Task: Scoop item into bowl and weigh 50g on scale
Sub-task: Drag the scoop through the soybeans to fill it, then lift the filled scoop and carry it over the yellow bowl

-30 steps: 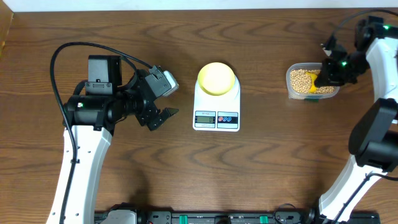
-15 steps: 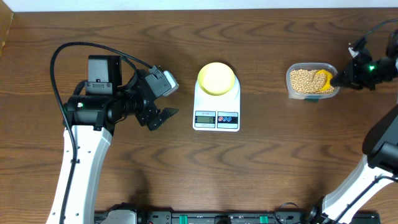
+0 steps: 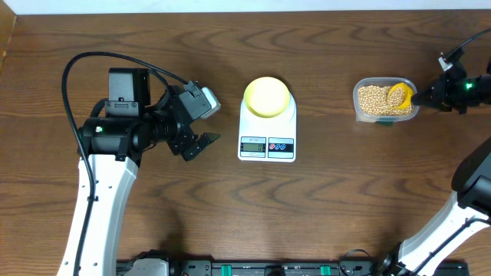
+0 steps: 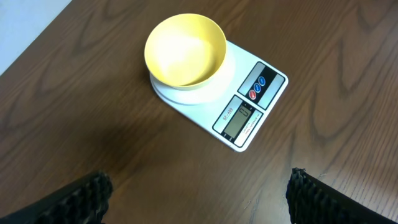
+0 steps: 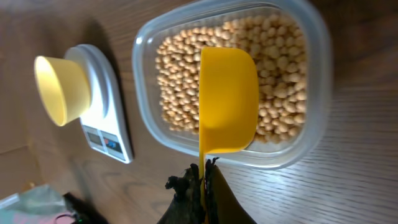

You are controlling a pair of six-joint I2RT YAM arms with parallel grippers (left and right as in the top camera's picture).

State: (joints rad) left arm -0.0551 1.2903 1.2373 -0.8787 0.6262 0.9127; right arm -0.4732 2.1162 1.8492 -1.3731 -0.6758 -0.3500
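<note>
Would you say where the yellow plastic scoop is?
The scoop is at the overhead view's far right, over tan beans in the clear plastic tub.

L gripper (image 3: pixel 198 144): jaws wide apart, nothing held, arm bent w/ wrist angled inward. R gripper (image 5: pixel 203 180): clamped tight on scoop (image 5: pixel 228 99) handle, arm reaching in from right edge.

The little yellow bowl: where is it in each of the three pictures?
Overhead: top centre, the bowl sits on the white scale.
Left wrist: upper middle, on the scale.
Right wrist: far left, seen sideways, on the scale.
Shared landmark: the scale under the bowl.
</note>
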